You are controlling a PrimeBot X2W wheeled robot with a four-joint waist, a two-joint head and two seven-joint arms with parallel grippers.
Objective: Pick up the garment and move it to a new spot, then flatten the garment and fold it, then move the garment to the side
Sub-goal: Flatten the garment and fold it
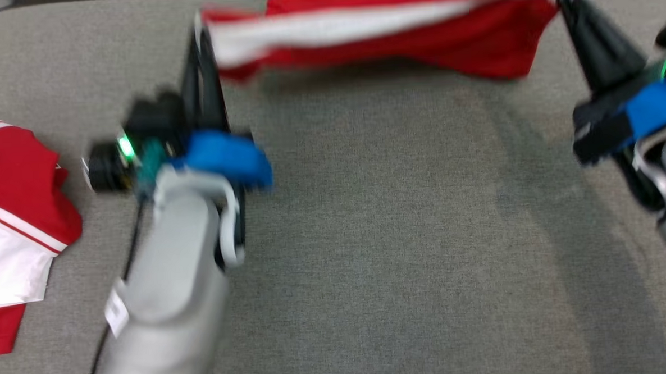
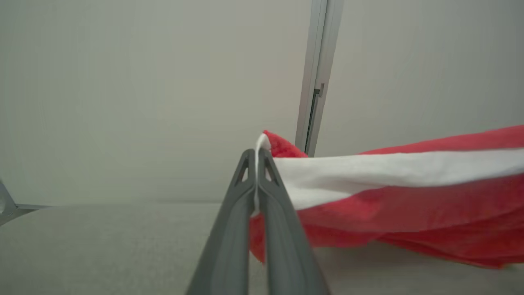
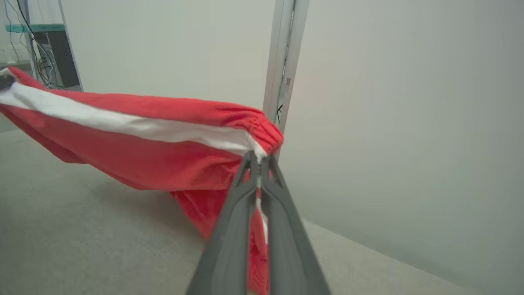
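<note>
Head view: garment taut between fingers.

The right gripper is pinching the gathered edge of the red-and-white garment, fingers pressed tight together, and the cloth is stretching away to the upper left, sagging over the grey surface and shadowing it.

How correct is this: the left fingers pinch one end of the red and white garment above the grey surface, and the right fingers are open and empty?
One part is wrong. The right fingers are shut on the other end of the garment, as the right wrist view shows. The left fingers do pinch one end above the grey surface.
</note>
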